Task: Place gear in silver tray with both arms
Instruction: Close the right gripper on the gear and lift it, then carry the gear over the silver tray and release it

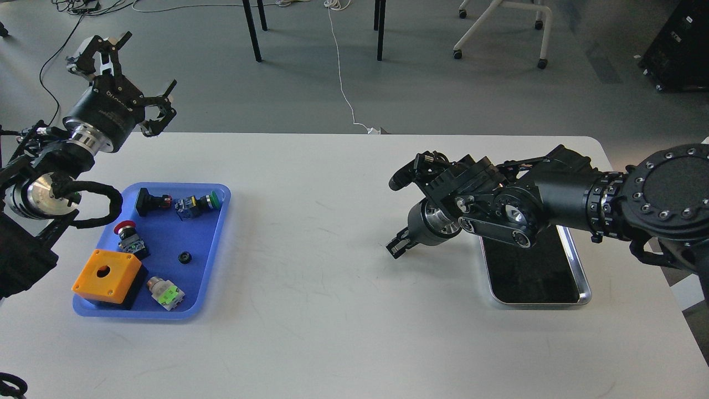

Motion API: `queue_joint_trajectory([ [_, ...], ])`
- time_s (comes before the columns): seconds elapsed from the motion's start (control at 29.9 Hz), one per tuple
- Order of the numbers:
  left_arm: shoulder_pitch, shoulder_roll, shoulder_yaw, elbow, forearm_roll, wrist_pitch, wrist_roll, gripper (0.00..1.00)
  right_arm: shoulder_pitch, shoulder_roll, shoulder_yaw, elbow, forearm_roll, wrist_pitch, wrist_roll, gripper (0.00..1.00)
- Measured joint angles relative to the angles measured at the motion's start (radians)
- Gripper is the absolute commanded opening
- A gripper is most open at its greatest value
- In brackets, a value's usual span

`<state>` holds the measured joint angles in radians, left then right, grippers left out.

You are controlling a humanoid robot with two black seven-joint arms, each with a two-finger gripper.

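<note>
Left gripper (130,69) wide open, raised beyond the gear (184,257); right gripper (400,213) mostly closed and empty beside the silver tray (579,288), apparently awaiting a handover.

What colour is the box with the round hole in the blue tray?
Orange top on a black base; the box shows clearly in the head view.

Black arms (559,194) throughout, with silver wrist rings. Looped black cable bundle (91,205) on left; ringed screws on right joint housing (673,183).
</note>
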<state>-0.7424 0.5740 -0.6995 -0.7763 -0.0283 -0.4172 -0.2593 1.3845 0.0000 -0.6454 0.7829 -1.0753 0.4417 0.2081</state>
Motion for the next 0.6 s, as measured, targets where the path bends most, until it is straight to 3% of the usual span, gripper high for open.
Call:
queue_joint_trajectory([
  [0.33,0.0,0.005,0.0,0.0,0.0,-0.001,-0.001,0.98,0.054,-0.006,0.029,0.001,0.002,0.001,0.001,0.22],
  [0.6,-0.009,0.005,-0.002,-0.016,-0.001,0.003,0.004,0.98,0.155,-0.225,0.038,0.102,-0.009,0.004,0.001,0.22],
])
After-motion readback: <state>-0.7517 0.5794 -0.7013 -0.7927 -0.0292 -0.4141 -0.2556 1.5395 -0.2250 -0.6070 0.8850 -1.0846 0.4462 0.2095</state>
